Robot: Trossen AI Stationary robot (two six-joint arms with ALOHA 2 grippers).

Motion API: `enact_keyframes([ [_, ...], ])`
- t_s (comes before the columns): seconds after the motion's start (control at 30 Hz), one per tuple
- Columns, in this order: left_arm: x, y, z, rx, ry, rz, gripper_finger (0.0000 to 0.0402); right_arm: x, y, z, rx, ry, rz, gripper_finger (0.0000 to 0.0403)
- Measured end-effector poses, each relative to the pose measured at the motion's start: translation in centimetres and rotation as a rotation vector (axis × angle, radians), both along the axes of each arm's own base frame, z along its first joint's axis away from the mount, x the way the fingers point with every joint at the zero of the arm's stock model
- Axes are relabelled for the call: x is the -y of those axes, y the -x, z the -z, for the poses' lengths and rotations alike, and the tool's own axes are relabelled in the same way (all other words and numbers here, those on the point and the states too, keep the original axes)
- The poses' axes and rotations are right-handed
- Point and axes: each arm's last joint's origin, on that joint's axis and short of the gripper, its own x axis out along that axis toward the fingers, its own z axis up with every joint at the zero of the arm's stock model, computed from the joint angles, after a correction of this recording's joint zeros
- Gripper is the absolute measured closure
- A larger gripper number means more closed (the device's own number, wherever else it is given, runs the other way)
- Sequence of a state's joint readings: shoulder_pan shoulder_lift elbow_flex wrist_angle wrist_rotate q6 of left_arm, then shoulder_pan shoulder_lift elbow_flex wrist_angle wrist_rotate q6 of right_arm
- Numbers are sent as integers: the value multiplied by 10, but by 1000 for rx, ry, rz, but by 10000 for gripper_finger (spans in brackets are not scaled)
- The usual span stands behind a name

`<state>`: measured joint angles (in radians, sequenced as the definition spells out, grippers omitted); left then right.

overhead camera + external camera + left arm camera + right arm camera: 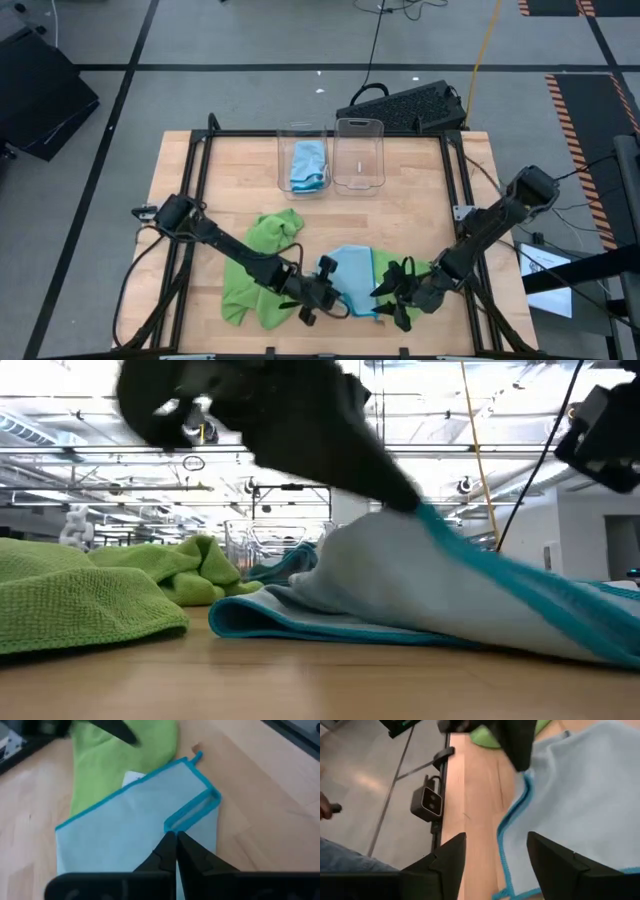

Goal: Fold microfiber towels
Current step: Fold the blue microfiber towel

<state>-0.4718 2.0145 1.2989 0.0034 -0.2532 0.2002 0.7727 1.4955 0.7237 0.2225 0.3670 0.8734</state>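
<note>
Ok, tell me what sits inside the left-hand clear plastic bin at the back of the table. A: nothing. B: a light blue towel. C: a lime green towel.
B: the high view shows a crumpled light blue microfiber towel inside the left clear plastic bin.

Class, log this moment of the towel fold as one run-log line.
step: folding blue towel | left gripper: shut on blue towel | right gripper: open, at its edge | green towels: unfolded | bin: one blue towel inside

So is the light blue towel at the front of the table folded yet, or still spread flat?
Partly folded: the light blue towel has one corner doubled back onto itself, pinched by the left gripper's shut fingers.
</note>
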Motion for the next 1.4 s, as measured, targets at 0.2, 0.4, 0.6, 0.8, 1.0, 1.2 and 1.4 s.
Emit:
enact_keyframes([
  [0.2, -15, -6, -6, 4, 44, -54, 396, -14, -10, 23, -14, -27, -28, 137],
  [0.4, -32, -11, -17, 29, 80, -129, 396, -33, -10, 43, -160, 33, -120, 150],
  [0.6, -48, -14, -28, 50, 102, -186, 397, -45, -9, 48, -181, 83, -152, 207],
  [0.8, -51, -15, -27, 43, 102, -192, 398, -42, -8, 45, -194, 138, -67, 221],
  [1.0, -51, -13, -26, 25, 99, -188, 396, -35, 0, 38, -313, -23, 129, 215],
  [1.2, -51, -13, -26, 22, 104, -183, 395, -40, 13, 31, -311, 28, 141, 214],
  [1.4, -51, -13, -26, 20, 103, -179, 395, -36, 9, 30, -252, 128, 121, 194],
])
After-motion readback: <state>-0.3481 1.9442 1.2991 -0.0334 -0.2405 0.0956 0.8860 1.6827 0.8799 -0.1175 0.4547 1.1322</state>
